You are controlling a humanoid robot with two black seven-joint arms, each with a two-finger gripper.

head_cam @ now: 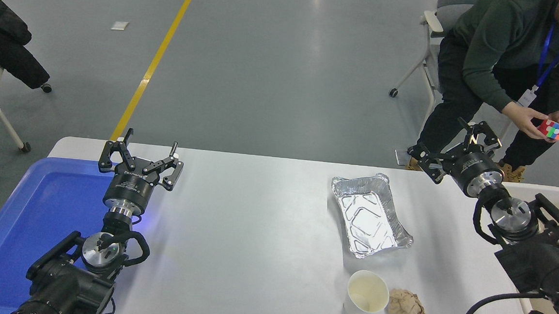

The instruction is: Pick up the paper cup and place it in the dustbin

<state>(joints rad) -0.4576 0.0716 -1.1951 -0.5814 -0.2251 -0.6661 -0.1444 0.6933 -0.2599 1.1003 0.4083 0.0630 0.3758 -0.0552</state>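
Observation:
The paper cup (367,292) stands upright near the table's front edge, white with a cream inside and nothing in it. The dustbin (556,196) shows only as a beige rim at the right edge, mostly hidden behind my right arm. My right gripper (456,146) hangs open and empty near the table's far right edge, well behind the cup. My left gripper (140,160) is parked open at the lower left, beside the blue tray.
A silver foil tray (370,215) lies between the cup and the right gripper. A crumpled tan paper ball (406,306) touches the cup's right side. A blue plastic tray (38,220) fills the left. A person (508,59) sits at the far right holding a coloured cube (553,129).

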